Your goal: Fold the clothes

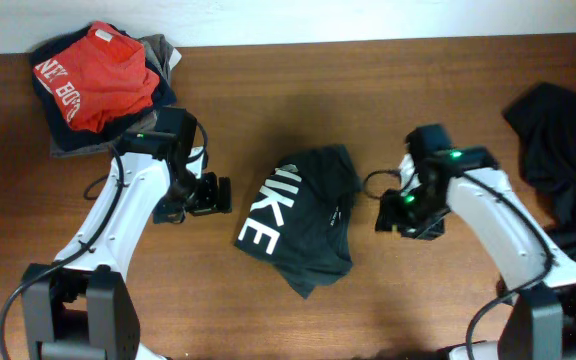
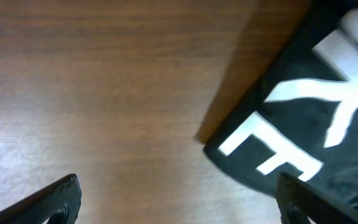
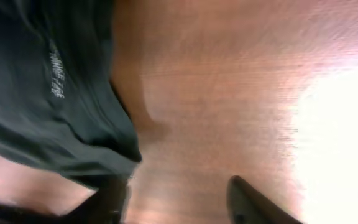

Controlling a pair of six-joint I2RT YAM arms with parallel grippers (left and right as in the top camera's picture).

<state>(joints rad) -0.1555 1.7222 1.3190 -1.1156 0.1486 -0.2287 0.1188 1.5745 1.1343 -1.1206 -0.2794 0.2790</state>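
Pile (image 1: 60, 125) first, up at ten o'clock on the table (image 1: 368, 80): red top (image 1: 98, 80) lying over navy and grey pieces, well clear of the action. Left gripper (image 1: 223, 195) sits just at nine o'clock of the lettered T-shirt (image 1: 303, 215), jaws spread wide and empty. Its wrist view shows bare wood between the fingers (image 2: 58, 199), with the shirt's white-lettered corner off at two o'clock, not yet between them. The shirt lies mid-table, bundled into a lumpy part-fold, letters up. Right gripper (image 1: 383, 212) is at the shirt's three o'clock edge, jaws apart, nothing held; its wrist view is blurred, but both fingers look clear of the dark hem. Further out at three o'clock, another black garment (image 1: 558, 150) waits at the table's edge. My read: this fold wants squaring. Best bet is both sides going in low and pinching through every layer at the hem, not just the top one, then moving together so the bundle doesn't spring open
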